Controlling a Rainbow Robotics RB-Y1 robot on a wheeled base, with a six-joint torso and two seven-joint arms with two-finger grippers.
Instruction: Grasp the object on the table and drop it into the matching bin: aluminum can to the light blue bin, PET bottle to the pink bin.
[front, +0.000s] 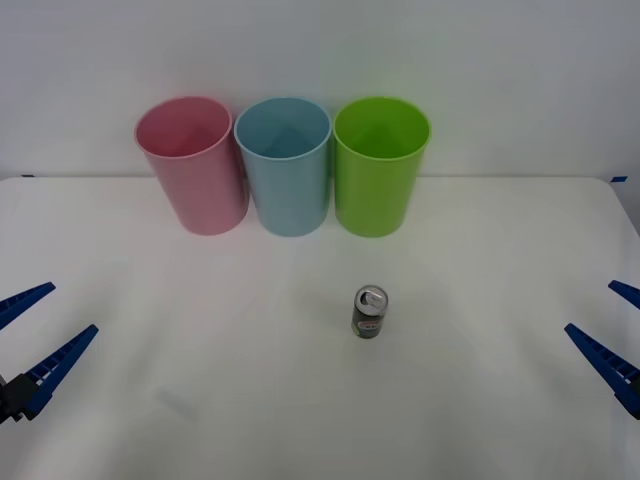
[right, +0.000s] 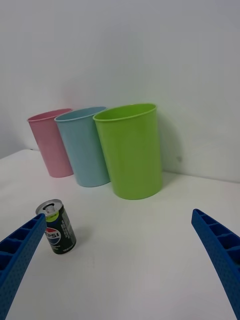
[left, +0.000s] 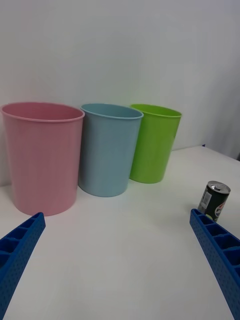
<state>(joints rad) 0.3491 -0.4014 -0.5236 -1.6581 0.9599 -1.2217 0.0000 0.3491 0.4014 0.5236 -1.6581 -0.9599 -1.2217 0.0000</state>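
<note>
The aluminum can (front: 370, 312), small and dark with a silver top, stands upright on the white table (front: 200, 420), a little right of centre. The pink bin (front: 192, 165) and the light blue bin (front: 285, 165) stand side by side at the back. My left gripper (front: 35, 335) hangs open at the table's left edge, far from the can. Open as well, my right gripper (front: 612, 325) hangs at the right edge. In the right wrist view the can (right: 57, 227) sits close to one blue finger (right: 20, 255). The left wrist view has the can (left: 214, 200) beyond one finger (left: 220, 255).
A bright green bin (front: 381, 165) stands to the right of the light blue one, in the same row against the white wall. Bare tabletop lies between the can and both grippers.
</note>
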